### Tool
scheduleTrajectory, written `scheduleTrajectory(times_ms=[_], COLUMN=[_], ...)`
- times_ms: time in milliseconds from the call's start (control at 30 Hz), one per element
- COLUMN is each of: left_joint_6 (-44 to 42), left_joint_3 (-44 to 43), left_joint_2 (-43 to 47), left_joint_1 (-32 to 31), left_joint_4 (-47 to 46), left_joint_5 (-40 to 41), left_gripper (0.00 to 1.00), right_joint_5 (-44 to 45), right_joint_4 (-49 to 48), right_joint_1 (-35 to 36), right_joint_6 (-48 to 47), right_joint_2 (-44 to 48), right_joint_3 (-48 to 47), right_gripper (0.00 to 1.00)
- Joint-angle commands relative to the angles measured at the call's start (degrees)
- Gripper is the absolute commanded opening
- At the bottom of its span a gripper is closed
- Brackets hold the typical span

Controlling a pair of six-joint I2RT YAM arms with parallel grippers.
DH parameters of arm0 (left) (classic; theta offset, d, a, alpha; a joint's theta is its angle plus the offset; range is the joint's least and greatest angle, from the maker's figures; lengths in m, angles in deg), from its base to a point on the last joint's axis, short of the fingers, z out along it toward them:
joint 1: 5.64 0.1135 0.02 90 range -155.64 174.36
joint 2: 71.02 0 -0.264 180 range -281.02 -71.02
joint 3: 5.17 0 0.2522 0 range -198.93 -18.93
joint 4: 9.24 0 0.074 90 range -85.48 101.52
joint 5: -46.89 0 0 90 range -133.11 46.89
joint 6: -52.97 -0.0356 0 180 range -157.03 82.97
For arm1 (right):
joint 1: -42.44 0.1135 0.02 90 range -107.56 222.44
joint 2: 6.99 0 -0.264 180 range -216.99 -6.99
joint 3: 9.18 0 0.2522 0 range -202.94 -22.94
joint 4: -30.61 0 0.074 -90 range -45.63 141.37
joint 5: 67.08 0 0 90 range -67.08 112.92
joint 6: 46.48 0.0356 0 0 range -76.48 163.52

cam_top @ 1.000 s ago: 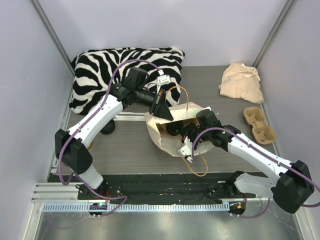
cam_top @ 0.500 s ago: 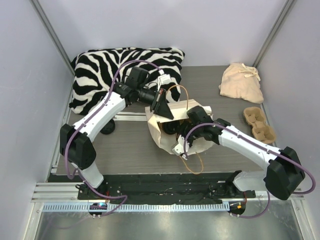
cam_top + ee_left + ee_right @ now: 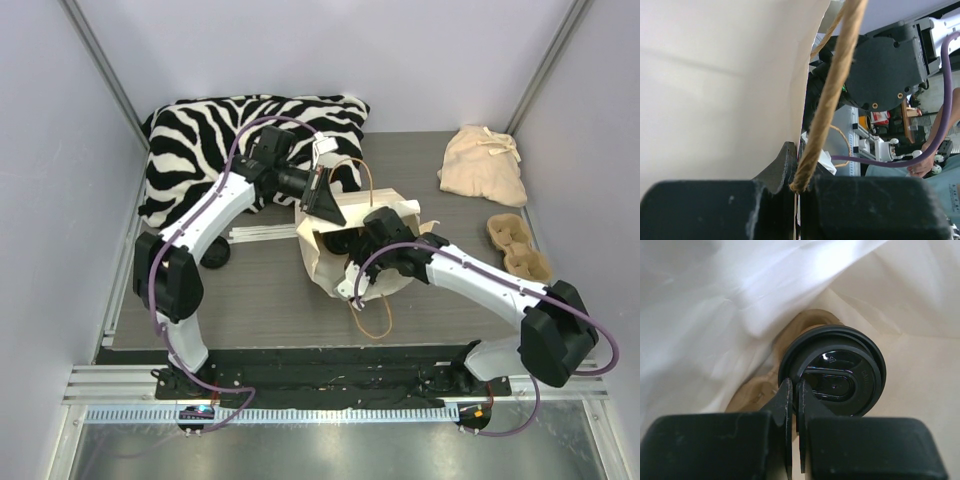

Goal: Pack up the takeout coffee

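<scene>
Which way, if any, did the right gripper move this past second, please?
Yes: right gripper went forward, inside the paper bag.

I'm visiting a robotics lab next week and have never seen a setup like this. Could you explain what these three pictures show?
These are two robot arms bolted at the near edge of a table. The wide picture looks down from above and behind them, with the left arm on the left and the right arm on the right. The other two pictures come from a small camera on each wrist, looking along that arm's claw.

On the table lie a zebra-striped cushion, a beige cloth bundle, a cardboard cup tray and, in the middle, a paper bag.

The left claw is shut on the bag's edge, right where its twine handle meets it. The right claw is inside the bag, shut on the rim of the black lid that sits on a brown coffee cup.
</scene>
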Motion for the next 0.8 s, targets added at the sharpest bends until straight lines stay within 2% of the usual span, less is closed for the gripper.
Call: scheduleTrajectory(times_ms=[0, 233, 533, 767], left_joint_6=[3.8, 6.4, 8.0, 8.5], left_joint_3=[-4.0, -6.0, -6.3, -6.5], left_joint_2=[-1.6, -4.1, -5.2, -5.6], left_joint_1=[0.9, 2.0, 3.0, 3.1], left_joint_4=[-2.3, -2.6, -2.7, -2.8], left_joint_5=[-3.7, -3.0, -2.7, -2.7], left_gripper=[0.0, 0.0, 0.0, 0.0], right_joint_5=[4.2, 5.2, 12.0, 15.9], right_joint_4=[-6.0, -6.8, -8.7, -21.8], right_joint_1=[0.0, -1.3, -2.4, -2.4], right_joint_6=[0.3, -1.2, 0.4, 1.8], right_joint_2=[-2.4, -6.3, -12.0, -14.9], right_joint_3=[-2.8, -4.4, -6.5, -5.4], right_gripper=[0.01, 0.01, 0.01, 0.01])
